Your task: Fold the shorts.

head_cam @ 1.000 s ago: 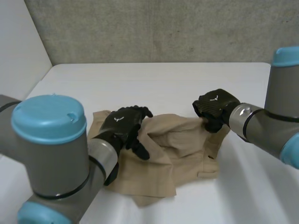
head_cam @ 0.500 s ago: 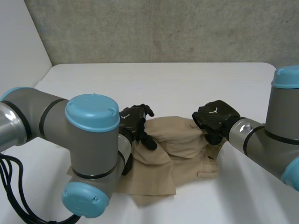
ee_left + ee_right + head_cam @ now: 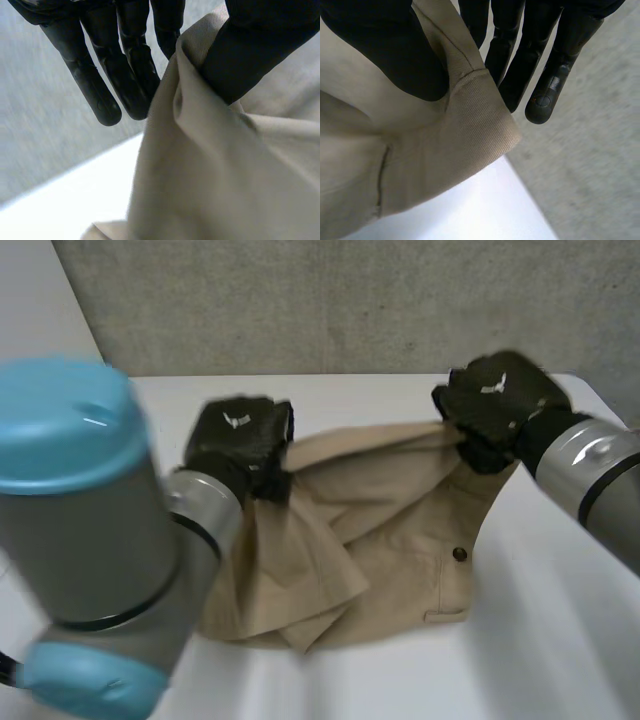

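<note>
White table (image 3: 560, 640) lies under the tan shorts (image 3: 380, 520), which have risen since a second ago. Left hand (image 3: 238, 440) and right hand (image 3: 495, 405) each pinch an upper corner between thumb and straight fingers (image 3: 545, 95).

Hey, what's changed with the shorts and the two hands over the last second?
The left hand and right hand have both risen and moved toward the far side of the white table. Each pinches the tan shorts, drawing their upper edge up and apart. The shorts' lower part stays lying on the table.
</note>
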### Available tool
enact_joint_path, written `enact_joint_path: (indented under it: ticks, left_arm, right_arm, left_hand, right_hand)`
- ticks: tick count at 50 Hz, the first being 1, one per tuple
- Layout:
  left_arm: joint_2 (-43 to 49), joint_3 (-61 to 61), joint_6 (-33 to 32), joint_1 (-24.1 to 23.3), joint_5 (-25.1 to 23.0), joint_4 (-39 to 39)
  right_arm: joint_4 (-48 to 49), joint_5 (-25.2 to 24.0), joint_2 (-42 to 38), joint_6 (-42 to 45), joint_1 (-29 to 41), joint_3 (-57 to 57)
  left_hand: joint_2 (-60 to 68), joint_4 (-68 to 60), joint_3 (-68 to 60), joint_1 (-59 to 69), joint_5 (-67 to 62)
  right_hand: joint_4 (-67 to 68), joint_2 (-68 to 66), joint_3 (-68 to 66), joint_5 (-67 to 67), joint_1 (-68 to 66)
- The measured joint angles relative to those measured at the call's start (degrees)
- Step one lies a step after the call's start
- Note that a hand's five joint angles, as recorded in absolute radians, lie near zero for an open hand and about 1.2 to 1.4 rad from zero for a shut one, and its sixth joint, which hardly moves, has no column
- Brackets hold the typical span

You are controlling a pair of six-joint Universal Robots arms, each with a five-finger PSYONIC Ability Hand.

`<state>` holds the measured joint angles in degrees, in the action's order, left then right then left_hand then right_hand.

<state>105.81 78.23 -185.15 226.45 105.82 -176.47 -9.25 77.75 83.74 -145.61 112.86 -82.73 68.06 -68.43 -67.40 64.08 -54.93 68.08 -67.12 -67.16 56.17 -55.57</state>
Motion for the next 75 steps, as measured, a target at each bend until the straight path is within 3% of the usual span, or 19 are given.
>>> enact_joint_path:
  ticks: [2,4,5,11,19,24,29,31,33,35,36,37,42,51,62,69,70,75]
  left_arm:
    - [-4.5,0.3,-6.3,0.1,-1.6,1.7]
    - [-5.8,0.4,-8.4,0.1,-2.3,2.3]
    - [-8.6,0.4,-13.0,0.4,-4.3,3.8]
    - [-11.0,0.4,-18.4,2.2,-8.1,5.1]
    - [-5.1,-0.6,-21.0,5.5,-9.9,5.9]
    - [2.9,-3.9,-27.5,6.4,-10.1,7.5]
    - [7.7,-8.3,-31.0,7.5,-10.6,5.2]
    - [13.1,-15.0,-32.8,9.5,-11.8,-1.2]
    - [16.4,-19.1,-33.2,10.7,-12.9,-7.1]
    - [18.7,-21.7,-33.3,11.5,-13.7,-11.6]
    - [18.7,-21.7,-33.3,11.5,-13.7,-11.6]
    - [22.6,-25.1,-33.3,12.4,-14.5,-19.4]
    - [27.2,-27.4,-33.3,13.0,-13.2,-28.3]
    - [26.7,-20.9,-33.2,12.9,-7.5,-29.9]
    - [5.5,4.8,-30.6,11.7,-5.3,-25.6]
    - [-3.8,16.6,-26.3,10.4,-5.5,-19.5]
    - [-6.7,21.0,-23.5,10.0,-6.0,-14.3]
    - [-9.1,26.2,-18.1,9.7,-7.8,-4.3]
  right_arm:
    - [-1.0,0.0,2.1,0.4,0.0,1.1]
    - [-1.6,-0.1,2.8,0.5,0.0,1.5]
    - [-2.9,-0.3,3.8,0.6,0.0,2.4]
    - [-5.0,-0.7,3.3,0.9,0.2,5.1]
    - [-6.9,-0.3,-6.1,1.5,1.7,10.8]
    - [-11.1,-0.1,-14.4,5.2,2.7,16.9]
    - [-11.4,0.3,-20.4,7.5,2.9,23.7]
    - [-7.1,1.8,-27.2,8.0,3.2,33.1]
    - [-2.5,3.3,-30.8,7.6,3.4,38.0]
    - [2.5,5.1,-34.1,7.2,3.5,42.2]
    - [2.5,5.1,-34.1,7.2,3.5,42.2]
    - [8.2,8.2,-38.4,7.0,3.6,46.7]
    - [10.5,12.2,-42.2,7.2,4.3,49.2]
    - [2.0,12.8,-35.6,6.7,5.4,37.1]
    - [-0.1,7.7,-17.1,6.5,5.1,7.5]
    - [-0.4,4.6,-9.9,5.6,3.0,-4.3]
    - [-0.5,2.2,-7.5,4.6,1.8,-9.6]
    - [-0.2,-2.3,-5.8,3.2,0.1,-16.4]
  left_hand:
    - [0.3,0.0,-0.5,0.0,0.0]
    - [0.3,0.0,-0.6,0.0,0.0]
    - [0.3,0.0,-0.7,0.0,0.0]
    - [0.3,-0.2,-0.7,0.0,0.0]
    - [0.4,-0.2,-0.7,0.0,-1.3]
    - [0.4,-0.2,-0.7,0.0,-1.5]
    - [0.4,-0.3,-0.7,0.0,-1.8]
    - [0.1,0.0,-0.5,-0.3,-1.6]
    - [-7.3,6.4,6.9,-5.8,4.1]
    - [-27.2,27.4,26.4,-28.8,24.3]
    - [-27.2,27.4,26.4,-28.8,24.3]
    - [-49.4,50.0,48.4,-50.4,46.4]
    - [-56.5,57.0,55.6,-53.2,52.6]
    - [-56.6,57.0,55.6,-53.2,52.6]
    - [-56.5,56.9,55.6,-53.1,52.6]
    - [-51.2,51.5,50.7,-46.8,47.8]
    - [-46.6,46.8,46.0,-42.0,43.3]
    - [-43.3,43.5,42.6,-39.1,39.9]
  right_hand:
    - [0.0,0.0,0.0,0.0,0.0]
    - [0.0,0.0,0.0,0.0,0.0]
    - [0.0,0.0,0.0,0.0,0.0]
    - [0.0,0.0,0.0,0.0,0.0]
    - [0.0,0.0,0.0,0.0,0.0]
    - [0.0,0.0,0.0,0.0,0.0]
    - [0.0,0.0,0.0,0.0,0.0]
    - [0.0,0.0,0.0,0.0,0.0]
    - [-10.4,10.0,9.8,-9.2,8.2]
    - [-26.4,27.3,25.7,-24.7,22.9]
    - [-26.4,27.3,25.7,-24.7,22.9]
    - [-49.2,48.8,48.3,-47.3,41.3]
    - [-54.9,54.8,55.0,-53.0,44.2]
    - [-54.9,54.8,55.0,-53.2,44.2]
    - [-54.9,54.8,55.0,-53.2,44.2]
    - [-54.1,53.1,53.1,-51.5,43.7]
    - [-47.0,45.6,45.5,-45.0,37.3]
    - [-42.2,41.8,41.2,-41.0,33.4]
